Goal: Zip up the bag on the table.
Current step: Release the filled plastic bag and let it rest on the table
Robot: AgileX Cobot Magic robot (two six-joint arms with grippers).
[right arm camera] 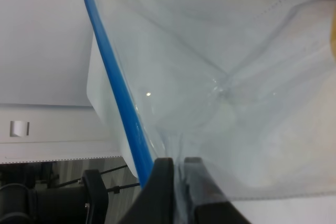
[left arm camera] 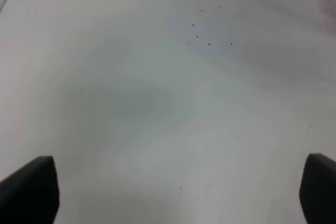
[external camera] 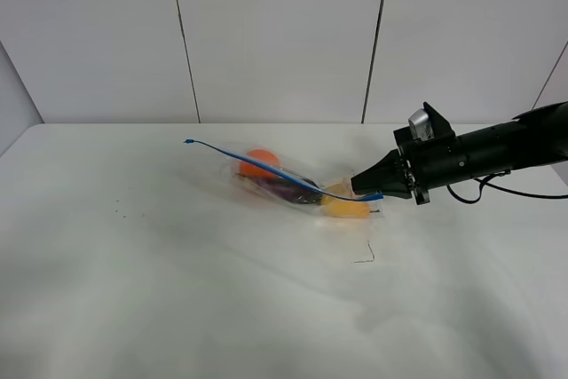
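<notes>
The right gripper (external camera: 362,185), jaws clenched on the plastic beside the blue zipper strip (external camera: 266,166), lifts the crinkled clear bag (external camera: 297,185) mid-counter (external camera: 177,290); left jaws released.

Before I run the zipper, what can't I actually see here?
- Left pincer: out of the high view; its wrist view shows only open tips over bare table.
- Right pincer: shut on the bag, the plastic hiding the contact.
- Zipper strip: sealed or open, too thin to tell.
</notes>
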